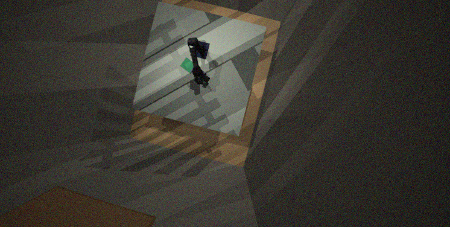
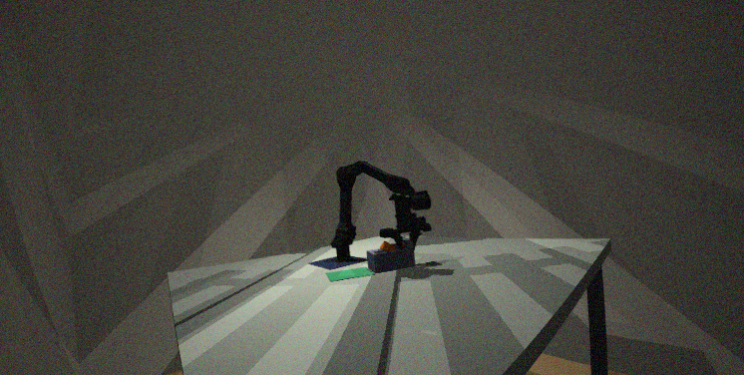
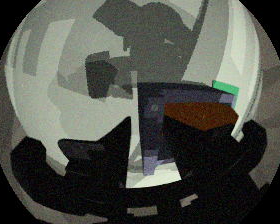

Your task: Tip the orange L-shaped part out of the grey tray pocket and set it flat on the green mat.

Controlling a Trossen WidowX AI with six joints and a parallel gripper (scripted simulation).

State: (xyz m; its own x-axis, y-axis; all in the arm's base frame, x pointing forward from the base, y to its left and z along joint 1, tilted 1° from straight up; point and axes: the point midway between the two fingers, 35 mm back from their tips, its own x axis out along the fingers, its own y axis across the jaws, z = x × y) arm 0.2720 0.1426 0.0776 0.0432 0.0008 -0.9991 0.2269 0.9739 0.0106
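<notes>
The grey tray stands beside the green mat. The orange part is tilted in its pocket. Its end toward the mat stands up above the tray rim in the exterior view. My gripper is partly open and points down at the tray end away from the mat. In the wrist view one finger reaches in over the part and hides its lower end; the other is outside the tray wall. Nothing is gripped. Finger contact with the part is hidden.
A dark blue pad lies under the arm's base, behind the mat in the exterior view. The pale table carries striped shadows. In the top view the arm hides the tray.
</notes>
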